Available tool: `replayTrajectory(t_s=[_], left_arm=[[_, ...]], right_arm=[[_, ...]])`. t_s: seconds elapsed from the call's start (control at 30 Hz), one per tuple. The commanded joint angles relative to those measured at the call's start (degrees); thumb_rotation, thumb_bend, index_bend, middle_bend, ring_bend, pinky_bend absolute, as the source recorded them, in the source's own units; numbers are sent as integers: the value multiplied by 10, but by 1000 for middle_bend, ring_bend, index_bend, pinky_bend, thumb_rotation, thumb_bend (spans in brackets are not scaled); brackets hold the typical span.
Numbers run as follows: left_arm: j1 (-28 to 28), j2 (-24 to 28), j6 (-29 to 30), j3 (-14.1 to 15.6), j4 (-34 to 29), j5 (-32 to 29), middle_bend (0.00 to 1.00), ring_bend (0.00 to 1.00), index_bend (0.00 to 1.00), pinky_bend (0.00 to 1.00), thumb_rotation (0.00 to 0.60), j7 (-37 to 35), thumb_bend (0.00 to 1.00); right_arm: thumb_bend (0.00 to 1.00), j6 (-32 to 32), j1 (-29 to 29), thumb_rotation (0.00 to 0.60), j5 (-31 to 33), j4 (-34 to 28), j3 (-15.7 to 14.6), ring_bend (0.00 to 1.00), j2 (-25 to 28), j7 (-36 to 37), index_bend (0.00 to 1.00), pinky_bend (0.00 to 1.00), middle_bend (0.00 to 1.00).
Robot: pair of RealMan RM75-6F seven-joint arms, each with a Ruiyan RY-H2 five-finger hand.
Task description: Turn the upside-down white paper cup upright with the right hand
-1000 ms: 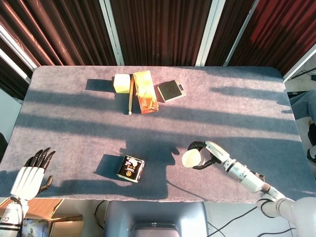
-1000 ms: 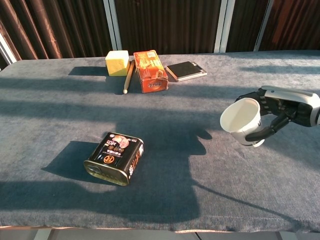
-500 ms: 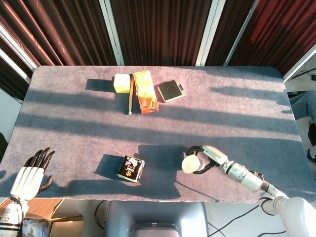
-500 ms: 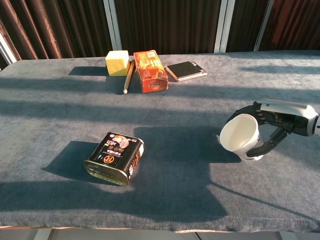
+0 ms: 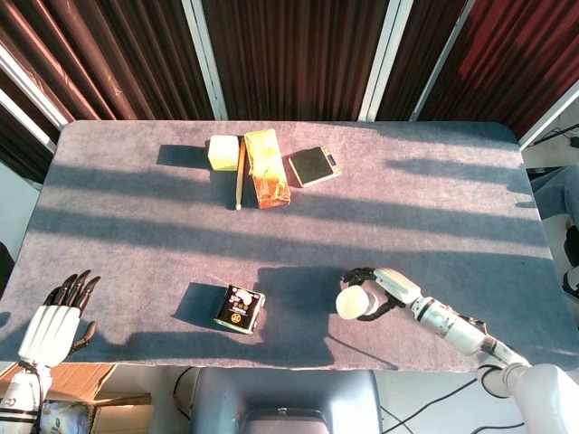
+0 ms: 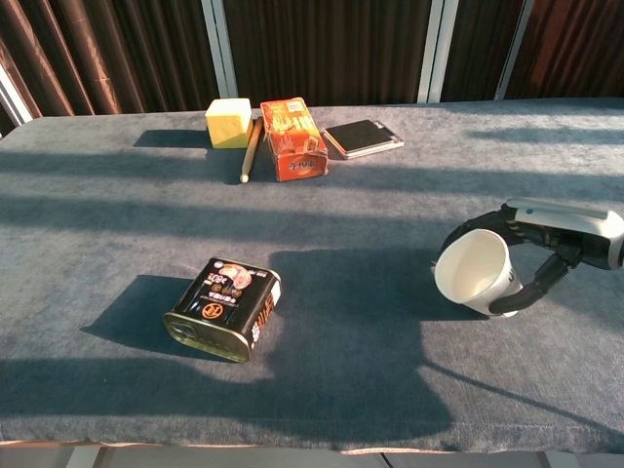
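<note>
The white paper cup [image 6: 474, 274] is tilted with its open mouth facing up and toward the camera, its base near the table at the right front. My right hand [image 6: 538, 246] holds it, fingers wrapped around the far side and thumb on the near side. From the head view the cup [image 5: 353, 303] shows as a pale round mouth in the right hand [image 5: 384, 287]. My left hand [image 5: 60, 317] hangs off the table's front left corner, fingers apart and holding nothing; the chest view does not show it.
A black tin can [image 6: 223, 308] lies on its side at the front centre-left. At the back stand a yellow block [image 6: 228, 123], a wooden stick [image 6: 250, 151], an orange box [image 6: 292, 137] and a dark flat device [image 6: 363, 137].
My right hand has lowered the cup toward the table and slightly to the right, and the cup's mouth has turned more upward. The left hand has not moved.
</note>
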Motion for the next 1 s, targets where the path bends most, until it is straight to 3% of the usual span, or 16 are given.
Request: replayTrajectory(t_s=[0.03, 0.3, 0.53, 0.77, 1.0], left_arm=[[0, 0, 0, 0, 0, 0, 13, 0, 94, 201, 600, -1, 409], [0, 0, 0, 0, 0, 0, 13, 0, 94, 200, 600, -1, 408], [0, 0, 0, 0, -1, -1, 13, 0, 94, 201, 600, 0, 408], [0, 1, 0, 0, -1, -1, 13, 0, 94, 200, 600, -1, 408], [0, 1, -1, 0, -1, -2, 13, 0, 94, 200, 600, 0, 408]], right_arm=[[169, 2, -1, 600, 0, 0, -1, 295, 1, -2, 567, 418, 380], [170, 12, -7, 600, 0, -9, -4, 280, 15, -22, 567, 401, 364], [169, 0, -9, 600, -3, -29, -14, 187, 39, -61, 534, 303, 286], [169, -11, -11, 600, 3, -69, -13, 9, 69, -123, 364, 88, 90], [169, 10, -16, 600, 4, -133, -7, 0, 112, -182, 158, 12, 0]])
